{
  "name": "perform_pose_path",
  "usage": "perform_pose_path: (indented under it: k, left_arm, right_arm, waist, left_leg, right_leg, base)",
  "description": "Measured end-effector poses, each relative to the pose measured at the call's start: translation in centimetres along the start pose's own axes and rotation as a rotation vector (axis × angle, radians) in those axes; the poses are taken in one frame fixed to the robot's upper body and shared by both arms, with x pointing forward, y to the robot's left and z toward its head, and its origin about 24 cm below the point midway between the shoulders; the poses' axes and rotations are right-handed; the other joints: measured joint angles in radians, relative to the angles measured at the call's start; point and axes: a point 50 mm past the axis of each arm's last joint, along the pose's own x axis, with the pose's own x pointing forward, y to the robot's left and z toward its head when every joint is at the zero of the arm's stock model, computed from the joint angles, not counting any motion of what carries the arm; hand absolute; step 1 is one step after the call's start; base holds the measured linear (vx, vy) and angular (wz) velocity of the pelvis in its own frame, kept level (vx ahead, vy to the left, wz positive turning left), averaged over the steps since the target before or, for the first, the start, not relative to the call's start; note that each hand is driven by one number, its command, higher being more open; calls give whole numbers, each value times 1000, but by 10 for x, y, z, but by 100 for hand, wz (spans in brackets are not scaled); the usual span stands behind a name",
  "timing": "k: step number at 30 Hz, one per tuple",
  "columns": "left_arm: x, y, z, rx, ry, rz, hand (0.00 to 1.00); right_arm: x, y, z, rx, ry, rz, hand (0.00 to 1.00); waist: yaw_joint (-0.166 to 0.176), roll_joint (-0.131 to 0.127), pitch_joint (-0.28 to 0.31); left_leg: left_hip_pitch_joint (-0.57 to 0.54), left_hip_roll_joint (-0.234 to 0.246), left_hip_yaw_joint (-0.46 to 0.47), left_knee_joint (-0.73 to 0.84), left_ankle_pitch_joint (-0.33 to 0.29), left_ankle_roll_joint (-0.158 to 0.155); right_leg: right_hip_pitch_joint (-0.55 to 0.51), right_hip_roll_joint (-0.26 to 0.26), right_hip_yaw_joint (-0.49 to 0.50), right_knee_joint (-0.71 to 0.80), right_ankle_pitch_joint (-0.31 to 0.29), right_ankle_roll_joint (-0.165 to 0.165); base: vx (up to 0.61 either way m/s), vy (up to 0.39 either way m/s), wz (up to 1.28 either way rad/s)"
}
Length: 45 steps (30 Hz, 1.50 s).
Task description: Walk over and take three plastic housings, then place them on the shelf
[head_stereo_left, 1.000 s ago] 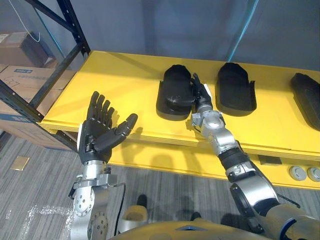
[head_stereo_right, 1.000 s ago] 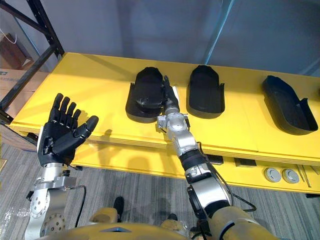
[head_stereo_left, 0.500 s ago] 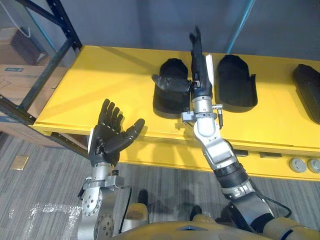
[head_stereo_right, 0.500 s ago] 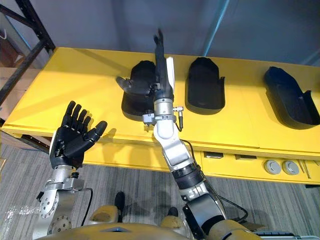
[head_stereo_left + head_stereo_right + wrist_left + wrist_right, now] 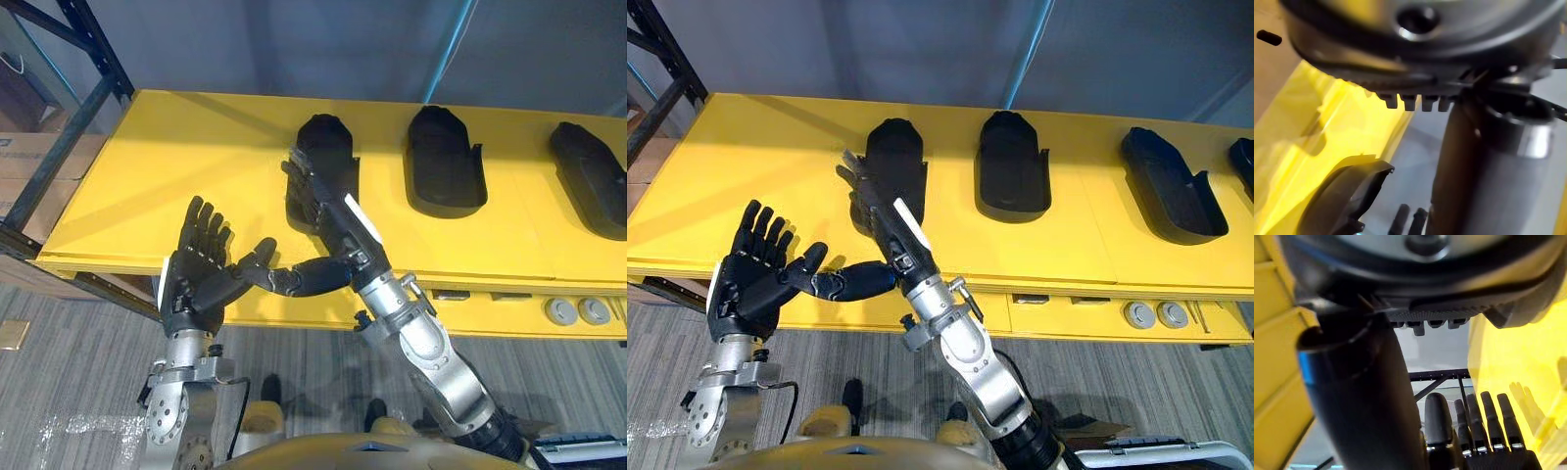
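Plastic housings [image 5: 443,162], we count three whole ones set apart on the yellow shelf [image 5: 176,166], our two hands empty, left hand [image 5: 196,279] spread, right hand [image 5: 335,227] straight-fingered over the leftmost housing's front.

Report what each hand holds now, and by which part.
Nothing is held. The left hand is open, palm up, before the yellow table; the right hand is open too, over the leftmost black housing, which lies on the table.

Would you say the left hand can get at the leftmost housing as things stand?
Probably not cleanly: the right hand hangs over the near end of the leftmost housing, thumb stretched towards the left hand.
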Motion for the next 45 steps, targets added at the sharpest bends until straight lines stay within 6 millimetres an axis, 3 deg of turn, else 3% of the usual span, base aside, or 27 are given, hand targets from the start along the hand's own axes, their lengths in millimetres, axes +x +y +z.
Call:
perform_pose_path:
  k: [5, 8, 12, 19, 24, 33, 45]
  left_arm:
    - [-4, 4, 0, 5, -8, 78, 100]
    - [-6, 4, 11, -3, -79, 122, 100]
    - [-9, 7, 25, -14, -165, 175, 100]
    - [-14, 11, 24, -5, -150, 204, 100]
    - [-16, 10, 22, -15, -138, 213, 100]
    - [-16, 3, 16, -69, -110, 218, 100]
    - [-16, 4, 15, -67, -106, 215, 100]
  right_arm:
    - [-18, 24, -13, 127, 65, 49, 100]
    - [-24, 36, -18, 154, 92, 85, 100]
    - [-28, 38, -23, 168, 114, 75, 100]
    - [-48, 39, -36, 257, 196, 27, 100]
    - [-63, 33, -43, 256, 259, -84, 100]
    - [-70, 17, -46, 142, 289, -244, 100]
    - [-41, -12, -60, -28, 285, -303, 100]
  waist:
    - [-15, -12, -10]
    - [-15, -16, -14]
    - [-14, -17, -46]
    - [-18, -17, -64]
    - [-30, -21, -67]
    - [-42, -16, -85]
    - [-31, 1, -100]
  left_leg:
    - [0, 2, 8, 0, -4, -2]
    - [-1, 2, 10, 0, -6, -3]
    - [-3, 1, 5, -2, -5, -3]
    - [-4, 0, 3, -4, 0, 1]
    - [-3, 1, 7, -5, 2, 1]
    - [-2, 1, 14, -17, 7, 2]
    - [28, -2, -7, -60, 38, 3]
  right_leg:
    - [-6, 1, 11, 1, 0, 0]
    - [-14, 0, 14, 14, -6, -2]
    - [-15, -1, 9, 16, -10, -4]
    - [-16, -1, 7, 17, -11, -5]
    - [-18, -1, 9, 17, -11, -5]
    - [-28, -1, 18, 17, -10, -3]
    - [-4, -1, -4, 17, -9, -2]
  base:
    - [-11, -2, -5]
    - [-8, 0, -2]
    - [-15, -1, 5]
    - [0, 0, 0]
    - [0, 0, 0]
    - [-10, 0, -3]
    - [-26, -6, 4]
